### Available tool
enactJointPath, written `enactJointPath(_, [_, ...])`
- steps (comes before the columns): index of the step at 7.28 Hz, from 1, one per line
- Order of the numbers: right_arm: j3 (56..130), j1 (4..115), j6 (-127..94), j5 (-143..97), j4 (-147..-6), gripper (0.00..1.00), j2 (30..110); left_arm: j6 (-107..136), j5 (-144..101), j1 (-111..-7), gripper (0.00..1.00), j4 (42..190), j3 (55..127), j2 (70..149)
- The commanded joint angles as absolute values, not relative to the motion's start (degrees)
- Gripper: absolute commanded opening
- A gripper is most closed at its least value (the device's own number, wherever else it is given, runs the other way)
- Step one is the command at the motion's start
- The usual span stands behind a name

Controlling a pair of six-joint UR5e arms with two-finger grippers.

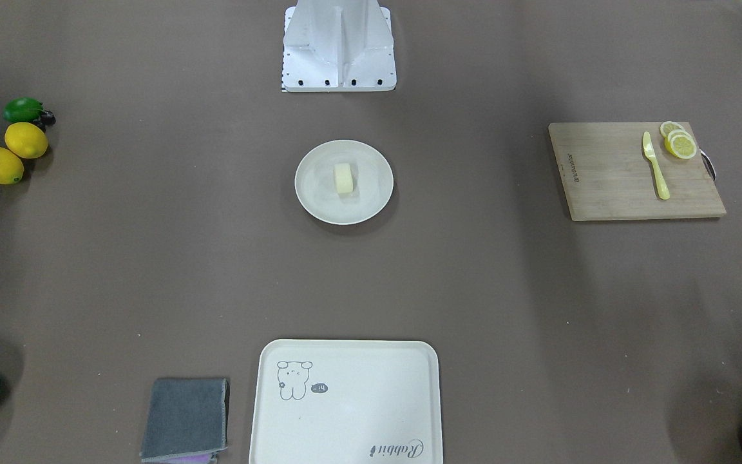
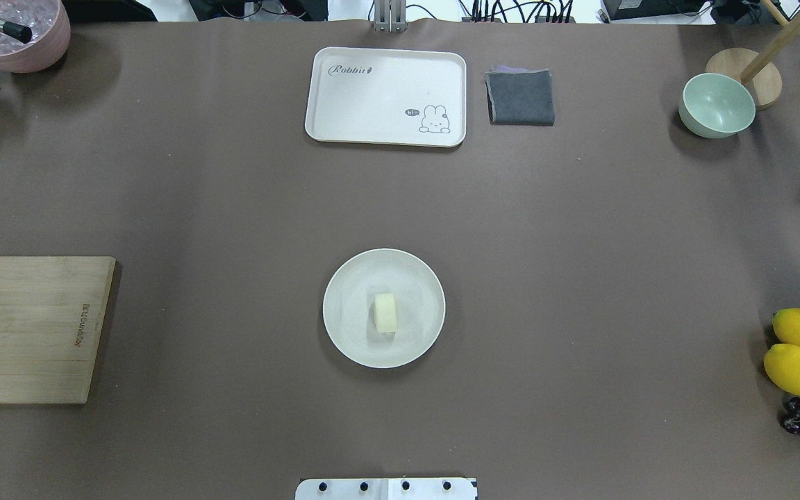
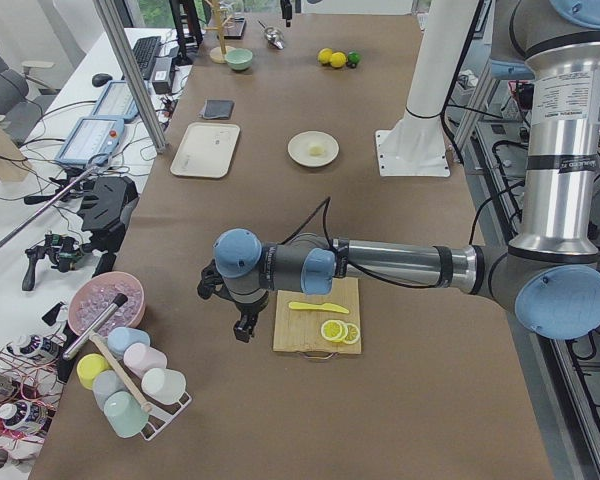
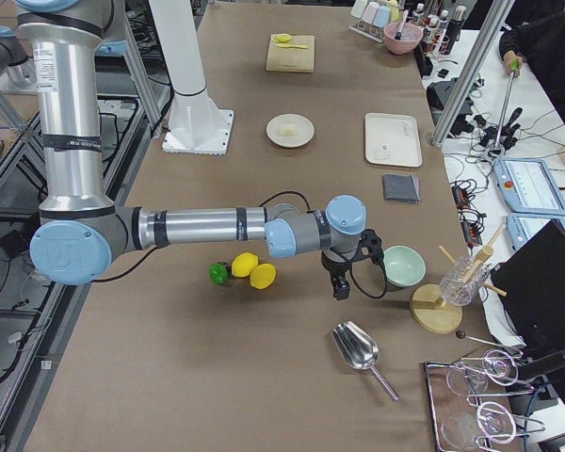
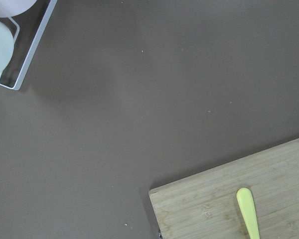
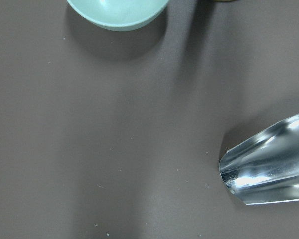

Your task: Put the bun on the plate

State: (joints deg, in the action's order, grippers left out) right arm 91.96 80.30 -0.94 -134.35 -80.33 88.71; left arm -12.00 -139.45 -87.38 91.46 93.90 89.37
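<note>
The small pale cream bun (image 1: 344, 178) lies near the middle of the round off-white plate (image 1: 310, 193), free of both arms. The overhead view shows the same bun (image 2: 385, 312) on the plate (image 2: 344, 340). My left gripper (image 3: 242, 325) appears only in the exterior left view, hanging over the table beside the cutting board and far from the plate (image 3: 298, 150). My right gripper (image 4: 340, 287) appears only in the exterior left and right views, near the green bowl and well away from the plate (image 4: 275, 134). Both grippers are open.
A cream rabbit-print tray (image 2: 386, 97) and a grey cloth (image 2: 521, 97) lie at the far side. A wooden board (image 1: 635, 171) carries a yellow knife (image 1: 656, 166) and lemon slices (image 1: 680, 143). Lemons (image 2: 796, 351), a green bowl (image 2: 716, 105) and a metal scoop (image 4: 358, 350) sit on my right.
</note>
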Motion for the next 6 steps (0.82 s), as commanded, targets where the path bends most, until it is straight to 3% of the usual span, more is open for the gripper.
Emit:
enactJointPath(1, [91.4, 80.2, -0.7, -134.0, -80.3, 1.0, 88.8, -11.9, -139.3, -87.5, 0.98, 91.5, 94.0, 89.3])
enactJointPath(6, [91.1, 80.3, -0.5, -134.1, -80.1, 1.0, 89.1, -10.5, -139.5, -87.6, 0.98, 91.8, 94.8, 90.3])
